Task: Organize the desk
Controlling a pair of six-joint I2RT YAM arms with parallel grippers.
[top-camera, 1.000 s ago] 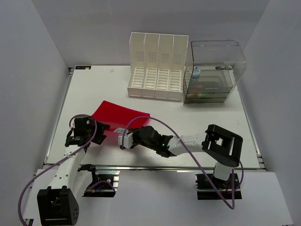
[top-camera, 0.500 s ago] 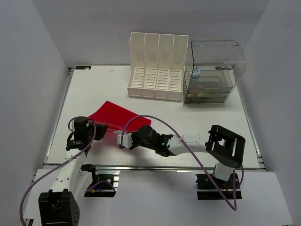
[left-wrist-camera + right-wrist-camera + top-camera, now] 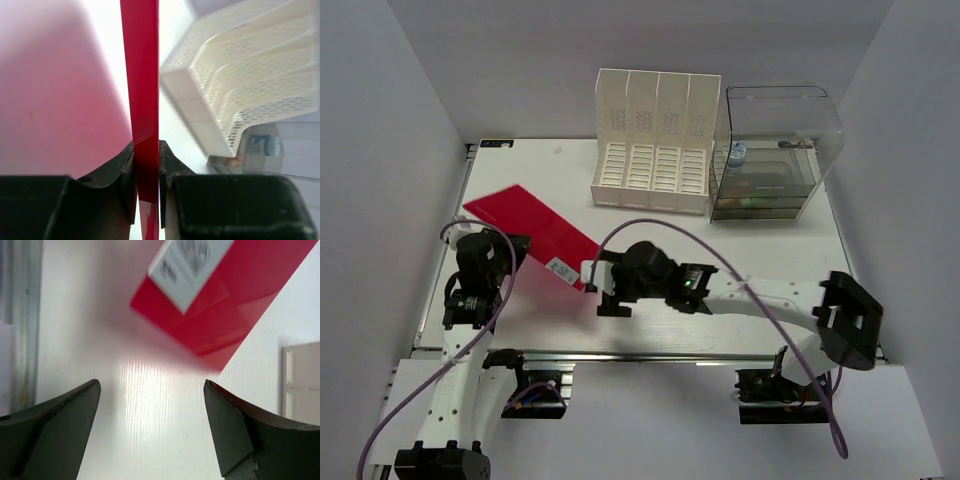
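One red folder [image 3: 525, 222], one white four-slot file rack [image 3: 655, 140] and one clear drawer box [image 3: 775, 150] are here, rack and box well beyond the right claw [image 3: 151, 385]. The left claw [image 3: 146, 152] pinches the folder's edge, holding it tilted above the white tabletop [image 3: 770, 255] under both claws. The right claw gapes wide, holding nothing, the folder's labelled corner just ahead.

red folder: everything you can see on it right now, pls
The red folder is a thin, flat, glossy rectangle, plastic by the look, with a white printed label near one corner. The left gripper is shut on its edge, holding it tilted above the desk. The right gripper stands open near the labelled corner, not touching. Whether any corner rests on the desk is unclear.
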